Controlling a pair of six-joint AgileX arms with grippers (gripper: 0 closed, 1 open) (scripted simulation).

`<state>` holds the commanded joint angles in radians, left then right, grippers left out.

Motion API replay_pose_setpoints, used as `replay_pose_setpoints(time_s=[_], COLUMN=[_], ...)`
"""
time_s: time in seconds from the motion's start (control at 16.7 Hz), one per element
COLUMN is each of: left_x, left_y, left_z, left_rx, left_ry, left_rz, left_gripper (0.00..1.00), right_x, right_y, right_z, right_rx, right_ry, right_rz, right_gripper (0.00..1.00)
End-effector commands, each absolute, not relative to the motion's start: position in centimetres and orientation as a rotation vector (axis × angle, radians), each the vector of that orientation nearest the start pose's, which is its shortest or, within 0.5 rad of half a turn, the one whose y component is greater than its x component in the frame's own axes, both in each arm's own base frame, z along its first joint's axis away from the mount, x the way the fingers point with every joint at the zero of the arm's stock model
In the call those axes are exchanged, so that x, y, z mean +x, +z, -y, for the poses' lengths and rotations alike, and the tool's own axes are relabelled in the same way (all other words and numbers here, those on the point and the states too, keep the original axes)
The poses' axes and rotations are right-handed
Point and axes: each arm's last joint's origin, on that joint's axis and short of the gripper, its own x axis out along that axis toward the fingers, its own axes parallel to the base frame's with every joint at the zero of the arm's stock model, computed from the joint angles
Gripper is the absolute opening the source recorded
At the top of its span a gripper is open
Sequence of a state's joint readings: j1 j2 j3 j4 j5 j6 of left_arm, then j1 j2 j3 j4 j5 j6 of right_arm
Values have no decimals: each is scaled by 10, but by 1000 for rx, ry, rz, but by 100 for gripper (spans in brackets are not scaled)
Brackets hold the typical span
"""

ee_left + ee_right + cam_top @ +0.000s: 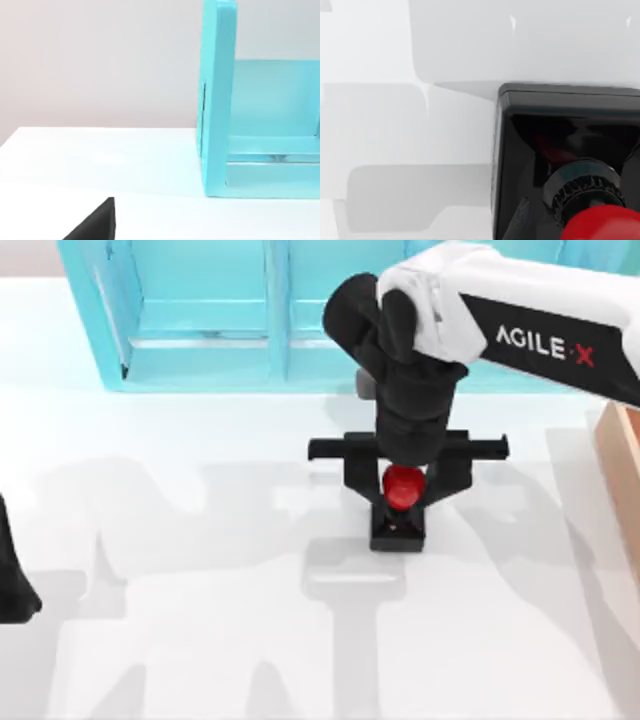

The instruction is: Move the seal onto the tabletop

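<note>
The seal (398,525) is a black square block with a glossy red round knob (403,485) on top. It is at the middle of the white tabletop (200,540), in front of the shelf. My right gripper (404,492) reaches down from the upper right and is shut on the seal, one finger on each side of the red knob. In the right wrist view the seal (560,125) is close below the camera, with a dark finger (520,220) beside the knob's neck. I cannot tell whether the base touches the table. My left gripper (15,585) is parked at the left edge.
A light-blue shelf cabinet (270,320) stands along the back, and its side wall (217,100) rises in the left wrist view. A tan wooden box (622,470) sits at the right edge. White table spreads in front of and left of the seal.
</note>
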<state>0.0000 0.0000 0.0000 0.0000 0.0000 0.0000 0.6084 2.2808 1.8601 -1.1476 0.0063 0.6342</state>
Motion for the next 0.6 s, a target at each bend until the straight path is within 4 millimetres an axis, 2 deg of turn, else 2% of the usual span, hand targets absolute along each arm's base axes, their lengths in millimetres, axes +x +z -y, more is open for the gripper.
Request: replay_pose_setpoints(time_s=[0.3, 0.6], left_x=[106, 106], left_y=[160, 160], left_z=[1, 1], left_rx=[0, 0], left_ry=[0, 0], left_rz=[0, 0], left_gripper=[100, 100], right_x=[363, 363], right_y=[156, 156], right_z=[-259, -259], right_rx=[12, 12], right_ry=[-12, -12], right_rz=[-1567, -1567], right_gripper=[98, 100])
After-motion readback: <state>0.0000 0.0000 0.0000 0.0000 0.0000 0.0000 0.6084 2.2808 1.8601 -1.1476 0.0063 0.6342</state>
